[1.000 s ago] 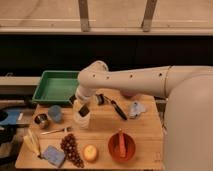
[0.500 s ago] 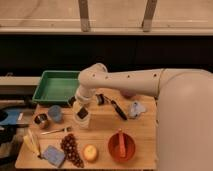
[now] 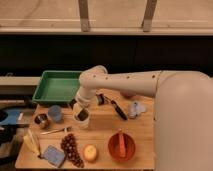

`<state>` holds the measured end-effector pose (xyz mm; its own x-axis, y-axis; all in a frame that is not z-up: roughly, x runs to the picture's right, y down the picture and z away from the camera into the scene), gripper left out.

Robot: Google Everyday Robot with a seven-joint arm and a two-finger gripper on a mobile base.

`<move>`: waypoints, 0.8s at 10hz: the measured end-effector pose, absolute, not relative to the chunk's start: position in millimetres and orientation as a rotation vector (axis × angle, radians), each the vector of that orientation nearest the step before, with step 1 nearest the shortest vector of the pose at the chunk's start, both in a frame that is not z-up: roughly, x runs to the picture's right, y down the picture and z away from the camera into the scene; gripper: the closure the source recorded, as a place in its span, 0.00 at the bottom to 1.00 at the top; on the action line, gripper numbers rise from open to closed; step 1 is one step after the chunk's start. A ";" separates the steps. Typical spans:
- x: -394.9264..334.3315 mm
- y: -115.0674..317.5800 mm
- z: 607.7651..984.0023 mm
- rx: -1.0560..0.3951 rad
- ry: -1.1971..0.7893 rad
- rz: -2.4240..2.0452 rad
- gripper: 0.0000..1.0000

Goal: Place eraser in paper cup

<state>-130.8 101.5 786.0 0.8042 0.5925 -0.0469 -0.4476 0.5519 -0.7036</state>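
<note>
The white paper cup (image 3: 83, 121) stands on the wooden table left of centre. My gripper (image 3: 80, 109) hangs directly over its mouth, at the end of the white arm coming in from the right. A flat black block, the eraser (image 3: 82, 115), sits below the gripper with its lower end at the cup's rim, partly inside the mouth. The gripper is opening over the eraser. The cup's far rim is hidden behind the gripper.
A green tray (image 3: 55, 86) lies at the back left. A light-blue cup (image 3: 55, 113) and a metal cup (image 3: 41, 120) stand left of the paper cup. A black pen (image 3: 119, 110), a black clip (image 3: 101, 99), an orange bowl (image 3: 121, 146), grapes (image 3: 71, 149) and a blue sponge (image 3: 52, 156) lie around.
My gripper has come down a little over the paper cup, bringing the eraser to the cup's mouth. The other objects have not moved.
</note>
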 end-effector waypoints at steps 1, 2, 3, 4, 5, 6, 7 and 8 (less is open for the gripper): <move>-129.8 102.4 786.7 -0.773 -0.205 0.622 0.33; -128.0 103.1 787.5 -0.777 -0.205 0.628 0.33; -123.2 104.4 788.2 -0.781 -0.202 0.638 0.33; -117.4 105.9 788.7 -0.784 -0.200 0.649 0.33; -115.2 105.1 788.3 -0.782 -0.204 0.656 0.33; -112.3 104.9 787.6 -0.780 -0.209 0.664 0.33; -109.4 104.2 786.8 -0.776 -0.213 0.672 0.33; -107.9 103.3 785.5 -0.772 -0.217 0.677 0.33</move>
<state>-107.9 103.3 785.5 0.7698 0.6356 -0.0589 -0.4827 0.5194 -0.7052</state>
